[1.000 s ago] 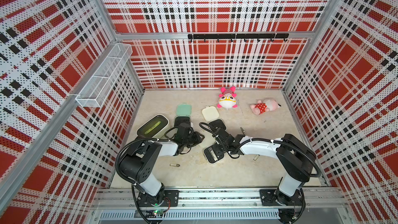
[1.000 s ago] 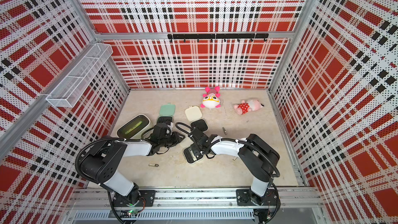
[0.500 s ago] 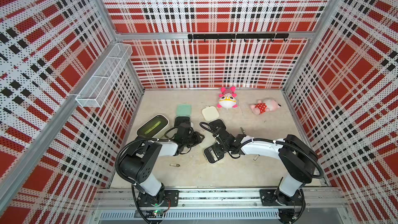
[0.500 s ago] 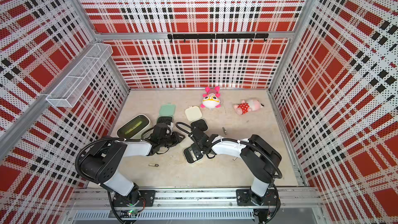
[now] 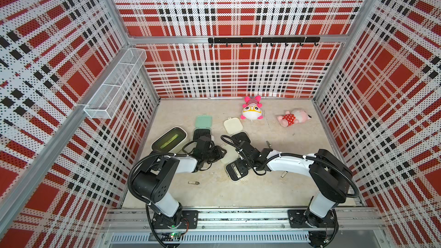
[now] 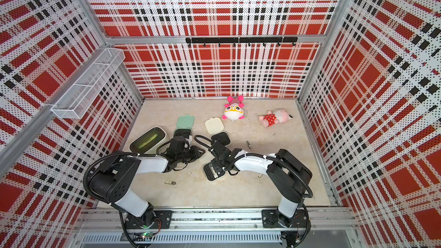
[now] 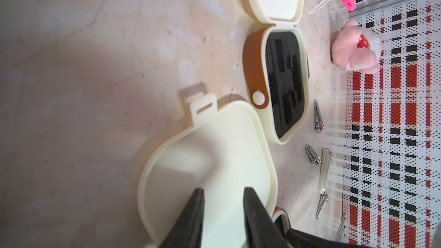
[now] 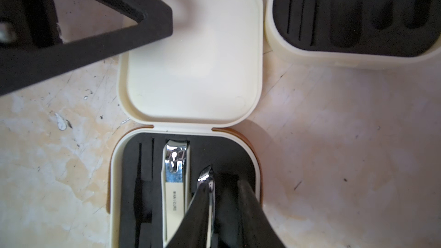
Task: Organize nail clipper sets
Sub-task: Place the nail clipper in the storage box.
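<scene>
Across the last second we see almost no movement in both top views. Our right pincer (image 8: 223, 184) now stands slightly parted over the nearer cream case (image 8: 114, 175), with the small clipper (image 8: 208, 182) leaning on one finger and clear of the other. We judge it just released into the black insert beside the big clipper (image 8: 175, 175). The right arm reaches low and forward. Our left pincer (image 7: 223, 189), narrowly parted and empty, sits at the lid (image 7: 214, 139).

White-shelled, black-jointed left arm (image 5: 186, 163) and right arm (image 5: 288, 164) trailed looped black cables behind left claw (image 7: 224, 189) and right claw (image 8: 222, 183).
</scene>
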Controlling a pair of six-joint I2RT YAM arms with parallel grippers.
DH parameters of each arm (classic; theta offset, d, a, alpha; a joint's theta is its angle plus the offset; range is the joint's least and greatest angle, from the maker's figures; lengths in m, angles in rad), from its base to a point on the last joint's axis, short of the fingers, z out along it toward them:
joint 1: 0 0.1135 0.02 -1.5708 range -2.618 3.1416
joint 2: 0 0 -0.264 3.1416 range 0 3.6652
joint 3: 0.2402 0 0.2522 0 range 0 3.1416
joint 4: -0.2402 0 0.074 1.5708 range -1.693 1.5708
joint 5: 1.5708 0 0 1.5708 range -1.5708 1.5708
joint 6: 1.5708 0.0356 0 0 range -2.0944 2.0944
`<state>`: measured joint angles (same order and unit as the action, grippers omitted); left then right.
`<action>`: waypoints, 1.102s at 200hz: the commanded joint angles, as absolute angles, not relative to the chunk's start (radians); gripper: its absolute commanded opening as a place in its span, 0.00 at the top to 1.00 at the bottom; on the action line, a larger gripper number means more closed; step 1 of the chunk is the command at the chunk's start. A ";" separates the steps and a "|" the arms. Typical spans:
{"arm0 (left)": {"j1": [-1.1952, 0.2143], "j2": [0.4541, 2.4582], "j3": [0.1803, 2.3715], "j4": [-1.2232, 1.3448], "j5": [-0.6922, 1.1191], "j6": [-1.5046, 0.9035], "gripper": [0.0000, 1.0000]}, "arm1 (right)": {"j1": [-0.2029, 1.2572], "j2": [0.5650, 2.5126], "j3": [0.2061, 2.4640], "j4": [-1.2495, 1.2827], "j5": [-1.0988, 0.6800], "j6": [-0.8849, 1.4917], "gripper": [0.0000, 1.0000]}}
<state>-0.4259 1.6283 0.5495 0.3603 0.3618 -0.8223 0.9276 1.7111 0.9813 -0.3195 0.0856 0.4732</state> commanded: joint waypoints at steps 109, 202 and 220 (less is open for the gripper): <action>-0.419 1.637 0.546 0.362 0.373 -0.819 0.67 | 0.936 1.741 0.945 -0.292 0.072 0.491 0.75; -0.423 1.591 0.585 0.340 0.380 -0.803 0.66 | 0.911 1.599 0.992 -0.361 0.199 0.542 0.61; -0.428 1.562 0.612 0.308 0.367 -0.775 0.64 | 0.876 1.535 0.980 -0.414 0.272 0.605 0.54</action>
